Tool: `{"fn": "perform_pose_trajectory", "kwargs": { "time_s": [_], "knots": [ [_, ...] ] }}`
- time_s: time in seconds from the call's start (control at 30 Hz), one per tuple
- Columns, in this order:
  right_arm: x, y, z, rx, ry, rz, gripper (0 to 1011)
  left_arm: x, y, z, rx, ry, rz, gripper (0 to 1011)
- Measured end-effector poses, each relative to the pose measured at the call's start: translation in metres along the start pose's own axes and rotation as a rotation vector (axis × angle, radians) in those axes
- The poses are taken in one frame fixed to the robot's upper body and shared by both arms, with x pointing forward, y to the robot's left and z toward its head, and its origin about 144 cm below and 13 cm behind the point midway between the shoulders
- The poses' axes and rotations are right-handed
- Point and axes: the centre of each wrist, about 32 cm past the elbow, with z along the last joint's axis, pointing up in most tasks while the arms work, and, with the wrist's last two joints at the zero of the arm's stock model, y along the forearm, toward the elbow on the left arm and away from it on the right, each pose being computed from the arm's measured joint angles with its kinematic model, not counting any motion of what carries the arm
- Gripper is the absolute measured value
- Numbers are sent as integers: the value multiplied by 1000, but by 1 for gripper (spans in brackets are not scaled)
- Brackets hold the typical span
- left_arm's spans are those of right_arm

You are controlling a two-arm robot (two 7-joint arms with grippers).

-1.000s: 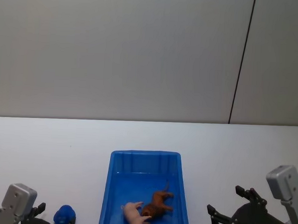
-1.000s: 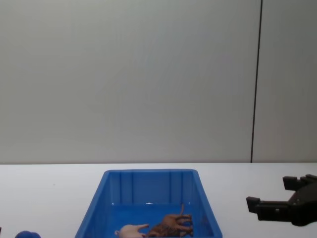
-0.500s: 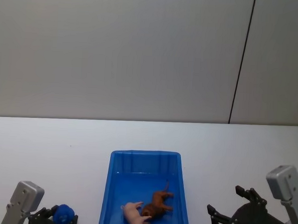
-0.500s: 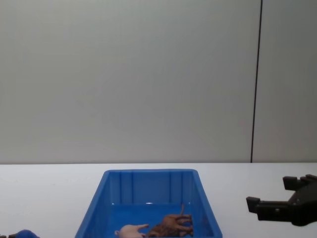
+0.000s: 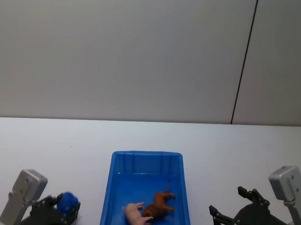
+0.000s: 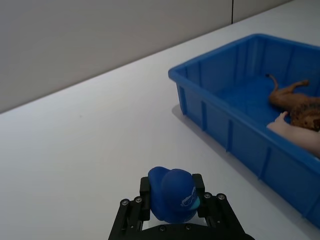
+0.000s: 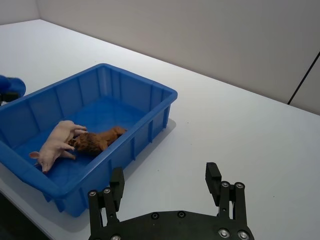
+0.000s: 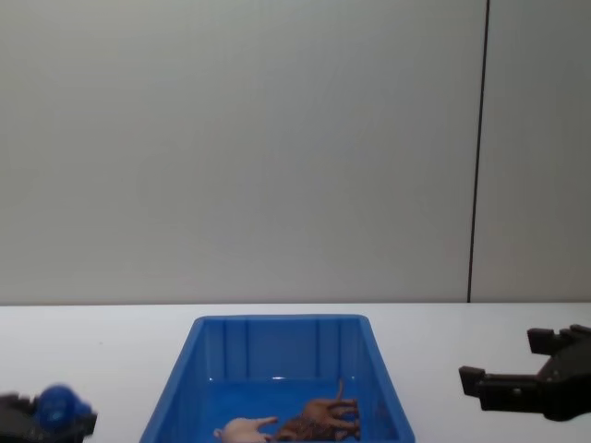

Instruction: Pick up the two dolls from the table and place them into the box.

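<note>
From the head view I see the white table below a grey wall; both dolls, the lion and the pig, lie inside the box. My left wrist view shows the left gripper clamped on a blue object. In the chest view my right gripper hangs spread open.

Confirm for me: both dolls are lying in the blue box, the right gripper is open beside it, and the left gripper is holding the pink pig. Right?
Not quite. The left gripper holds the small blue rounded object, not the pink pig; the left wrist view shows it between the fingers. The pig lies in the blue box next to the brown lion, and the right gripper is open beside the box.
</note>
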Motion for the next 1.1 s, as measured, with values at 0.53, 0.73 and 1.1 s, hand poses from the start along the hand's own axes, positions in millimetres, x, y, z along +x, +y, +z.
{"fn": "perform_pose_trajectory", "kwargs": {
  "time_s": [0.53,0.73,1.1],
  "knots": [
    [0,0,0,0,0,0,1001,-12,-21,54,-149,-121,-64,401],
    [0,0,0,0,0,0,1001,-26,-38,70,-190,-158,-135,581],
    [0,0,0,0,0,0,1001,-42,-57,85,-234,-188,-215,894]
  ]
}}
